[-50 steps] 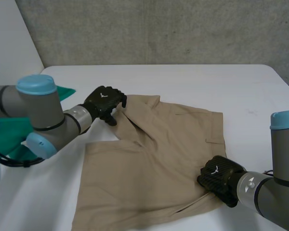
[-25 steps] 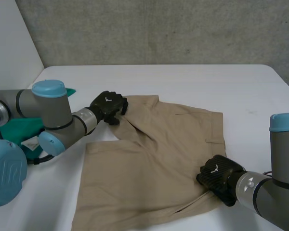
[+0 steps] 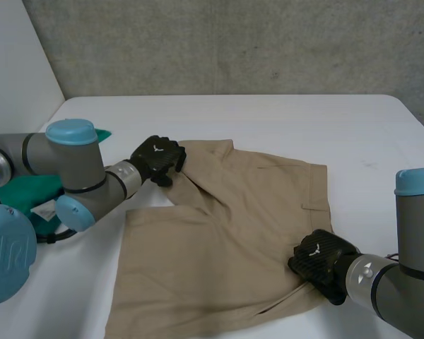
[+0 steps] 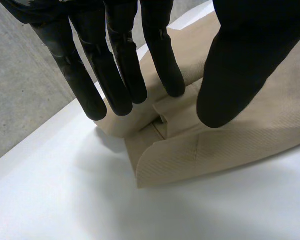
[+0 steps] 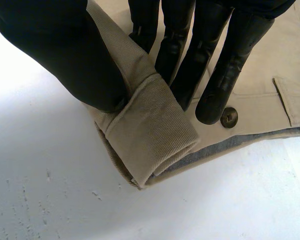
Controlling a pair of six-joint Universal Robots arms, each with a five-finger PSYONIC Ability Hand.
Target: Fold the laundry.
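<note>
Beige shorts (image 3: pixel 226 233) lie spread on the white table (image 3: pixel 304 120), partly folded over themselves. My left hand (image 3: pixel 157 157) is at their far left corner. In the left wrist view its fingers (image 4: pixel 162 60) and thumb (image 4: pixel 235 75) straddle a raised ridge of the waistband corner (image 4: pixel 170 112) and pinch it. My right hand (image 3: pixel 319 260) is at the near right edge of the shorts. In the right wrist view its thumb (image 5: pixel 65 55) and fingers (image 5: pixel 230 60) clamp a rolled-over edge (image 5: pixel 150 135), beside a button (image 5: pixel 229 117).
A green cloth (image 3: pixel 14 194) lies at the table's left edge behind my left arm (image 3: pixel 74 162). Bare table extends beyond the shorts at the back and right. A concrete wall (image 3: pixel 233 42) rises behind the table.
My left arm swung lower and its fingers closed in on the shorts' corner. The right hand kept its hold and the shorts barely shifted.
</note>
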